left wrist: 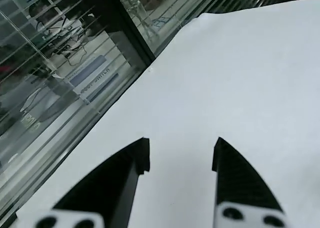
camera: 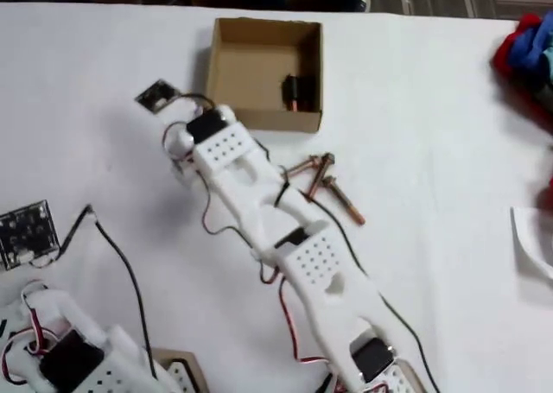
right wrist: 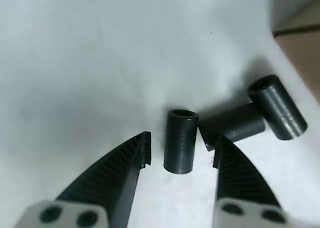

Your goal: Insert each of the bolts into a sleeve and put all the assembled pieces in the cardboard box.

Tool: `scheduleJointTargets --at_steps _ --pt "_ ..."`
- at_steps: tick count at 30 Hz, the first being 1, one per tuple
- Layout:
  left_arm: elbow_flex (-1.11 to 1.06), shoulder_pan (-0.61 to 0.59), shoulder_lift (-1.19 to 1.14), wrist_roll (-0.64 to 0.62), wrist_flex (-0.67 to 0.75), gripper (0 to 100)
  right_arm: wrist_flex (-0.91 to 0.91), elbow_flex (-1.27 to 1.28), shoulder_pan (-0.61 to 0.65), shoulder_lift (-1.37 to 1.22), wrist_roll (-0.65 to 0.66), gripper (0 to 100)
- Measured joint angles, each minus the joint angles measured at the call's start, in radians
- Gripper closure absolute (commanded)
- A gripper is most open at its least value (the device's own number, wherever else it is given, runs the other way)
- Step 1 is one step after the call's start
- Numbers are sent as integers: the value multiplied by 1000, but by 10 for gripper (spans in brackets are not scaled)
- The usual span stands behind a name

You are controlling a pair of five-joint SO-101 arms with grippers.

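Note:
Three black sleeves lie on the white table. One sleeve (right wrist: pixel 181 140) stands between the open fingers of my right gripper (right wrist: pixel 181 147), touching neither; a second sleeve (right wrist: pixel 235 124) and a third sleeve (right wrist: pixel 277 106) lie just past one fingertip. Copper bolts (camera: pixel 321 179) lie in a loose pile beside the right arm (camera: pixel 226 147), just below the cardboard box (camera: pixel 226 65). One dark assembled piece (camera: pixel 297 92) rests inside the box. My left gripper (left wrist: pixel 182 143) hangs open over bare table with nothing in it.
A small black board (camera: pixel 157 95) lies left of the box and another board (camera: pixel 26 229) with a cable at the left edge. Coloured cloth (camera: pixel 529 47) and a white sheet (camera: pixel 531 237) sit at the right edge. A box corner (right wrist: pixel 300 42) is near the sleeves.

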State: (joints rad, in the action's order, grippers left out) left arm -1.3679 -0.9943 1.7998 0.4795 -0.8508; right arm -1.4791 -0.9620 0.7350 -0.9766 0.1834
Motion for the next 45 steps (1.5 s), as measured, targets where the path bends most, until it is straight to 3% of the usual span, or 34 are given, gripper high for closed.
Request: scheduleJointTargets --at_steps 3,9,22,42,45 --pt "0 0 0 5 0 777 0 -14 0 -18 0 816" --pt "0 0 0 8 0 777 -6 -31 -14 -41 -2 957" --pt "0 0 0 8 0 777 -123 -18 3 -80 0 841" --pt "0 0 0 8 0 777 -80 -15 8 -81 -2 844" --pt "0 0 0 8 0 777 -103 -17 8 -83 0 917"
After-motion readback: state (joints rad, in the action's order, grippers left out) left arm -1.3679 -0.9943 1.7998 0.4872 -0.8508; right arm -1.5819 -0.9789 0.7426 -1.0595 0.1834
